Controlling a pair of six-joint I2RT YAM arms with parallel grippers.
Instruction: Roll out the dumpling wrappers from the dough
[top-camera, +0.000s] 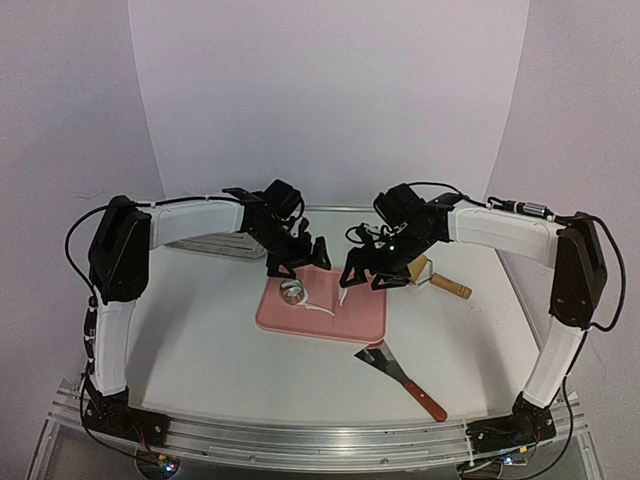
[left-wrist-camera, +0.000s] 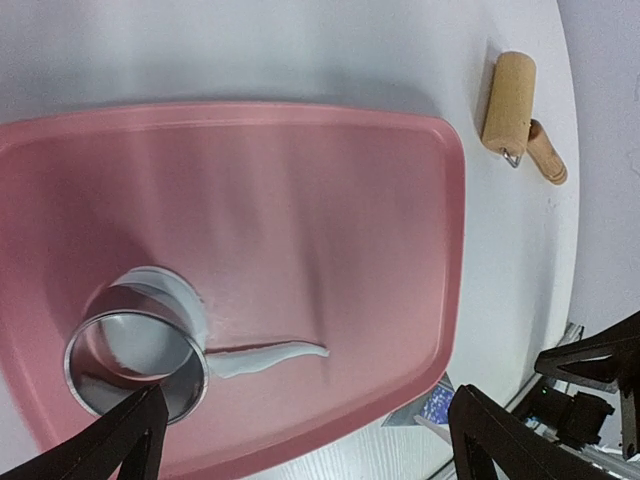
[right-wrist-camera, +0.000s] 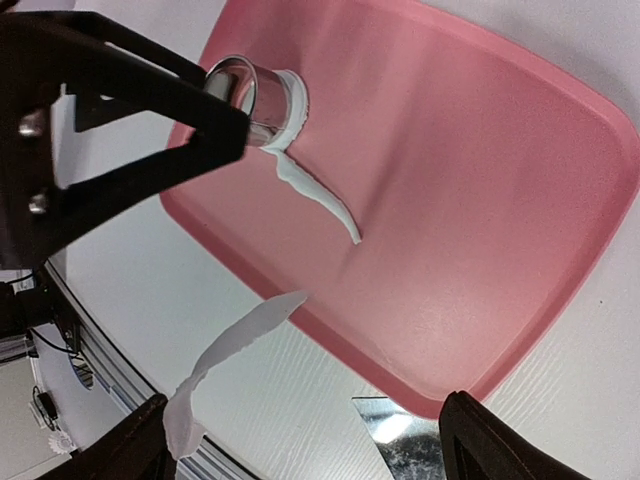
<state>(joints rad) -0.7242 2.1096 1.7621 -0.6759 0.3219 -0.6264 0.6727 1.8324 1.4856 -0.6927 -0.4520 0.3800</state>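
A pink tray (top-camera: 345, 322) lies mid-table. On its left part stands a small metal ring cutter (left-wrist-camera: 135, 360) on a patch of white dough (left-wrist-camera: 188, 300). A thin curved scrap strip (left-wrist-camera: 268, 356) trails from it across the tray. No separate dumpling wrappers show. My left gripper (top-camera: 300, 262) hovers open above the cutter, its fingertips (left-wrist-camera: 115, 445) wide apart and empty. My right gripper (top-camera: 367, 280) is open above the tray's right part. A second white scrap strip (right-wrist-camera: 232, 345) clings to one of its fingertips (right-wrist-camera: 120, 450) and dangles.
A wooden rolling pin (top-camera: 440, 280) lies right of the tray. A metal scraper (top-camera: 400, 375) with a wooden handle lies in front of the tray's right corner. A metal tray (top-camera: 215, 246) sits at the back left under the left arm.
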